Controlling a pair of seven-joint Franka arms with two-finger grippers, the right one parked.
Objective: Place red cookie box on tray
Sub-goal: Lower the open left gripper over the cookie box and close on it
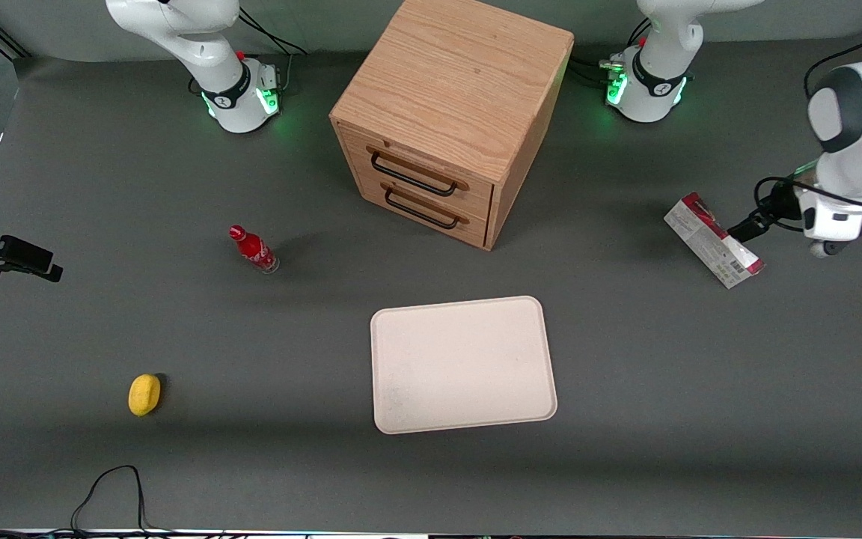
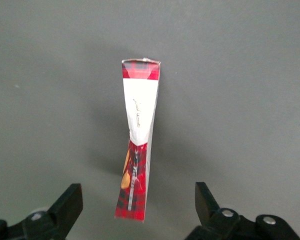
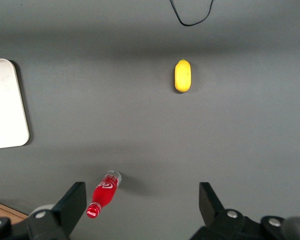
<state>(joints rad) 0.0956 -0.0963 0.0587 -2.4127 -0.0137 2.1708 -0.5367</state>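
**Gripper wide above box, box still on desk**

One red cookie box (image 1: 713, 241) lies on the grey desk (image 1: 176, 337) toward the working arm's end, well apart from the one tray (image 1: 464, 364). The gripper (image 2: 139, 205) hovers over the box, fingers (image 2: 67, 202) spread wide on either side, not touching it. Also on the desk: one wooden cabinet (image 1: 452, 112) with two drawers, one small red bottle (image 1: 253, 249), one yellow lemon-like object (image 1: 144, 394). Nothing lies on the tray.

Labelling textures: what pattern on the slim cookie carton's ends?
Red tartan ends on the red cookie box, clearest in the left wrist view, gripper open.
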